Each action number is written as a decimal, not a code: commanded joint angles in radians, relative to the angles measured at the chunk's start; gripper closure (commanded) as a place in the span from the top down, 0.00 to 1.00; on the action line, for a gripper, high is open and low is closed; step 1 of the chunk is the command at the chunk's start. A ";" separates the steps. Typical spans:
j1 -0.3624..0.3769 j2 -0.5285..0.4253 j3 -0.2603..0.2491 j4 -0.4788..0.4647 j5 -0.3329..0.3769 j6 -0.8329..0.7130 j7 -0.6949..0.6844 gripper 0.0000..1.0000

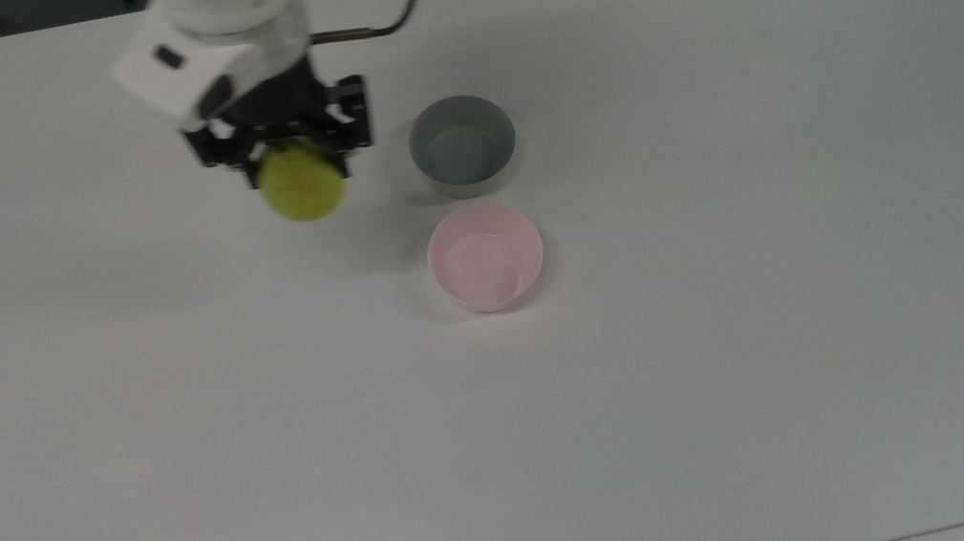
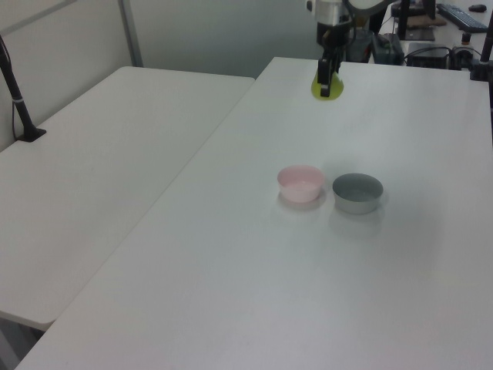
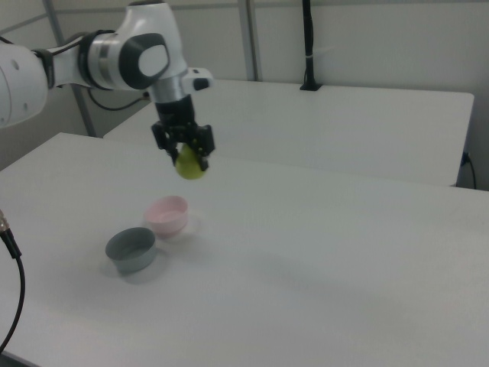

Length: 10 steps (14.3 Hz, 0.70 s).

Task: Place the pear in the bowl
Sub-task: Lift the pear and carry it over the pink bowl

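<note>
The claw [image 1: 296,157] grips the small yellow-green pear [image 1: 302,192], raised above the white surface [image 1: 748,364]. The pale pink round bowl [image 1: 486,257] lies near the top view's centre.

The pink bowl [image 1: 486,257] is flanked at twelve o'clock in the top view by the grey bowl [image 1: 462,145], just beside it; elsewhere the table [image 1: 741,316] is left bare.
</note>
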 commanded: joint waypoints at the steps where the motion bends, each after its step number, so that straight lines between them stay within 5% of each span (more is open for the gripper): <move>1: 0.143 -0.009 -0.008 -0.019 0.006 -0.013 0.144 0.51; 4: 0.202 0.006 -0.006 -0.042 0.011 0.041 0.183 0.52; 10: 0.208 0.095 -0.006 -0.136 0.023 0.213 0.190 0.52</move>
